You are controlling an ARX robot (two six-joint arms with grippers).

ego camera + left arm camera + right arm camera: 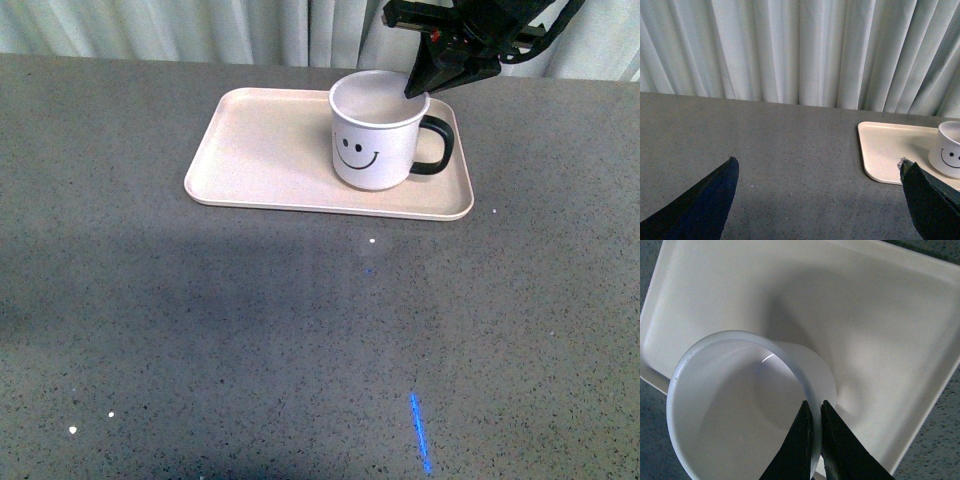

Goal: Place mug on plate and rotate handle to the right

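Note:
The white mug (372, 140) with a black smiley face stands upright on the right half of the pale pinkish-beige plate (260, 160). Its black handle (437, 146) points right. My right gripper (417, 92) comes down from above and is shut on the mug's rim at its right side. In the right wrist view the gripper (814, 405) pinches the mug's wall (740, 405), with the plate (865, 315) below. My left gripper (817, 165) is open and empty over the bare table; the plate (885, 150) and mug (950, 150) lie beside one of its fingers.
A grey speckled table (300, 330) carries the plate near its far edge. Pale curtains (200, 25) hang behind the table. A blue light streak (420, 430) lies on the table near the front.

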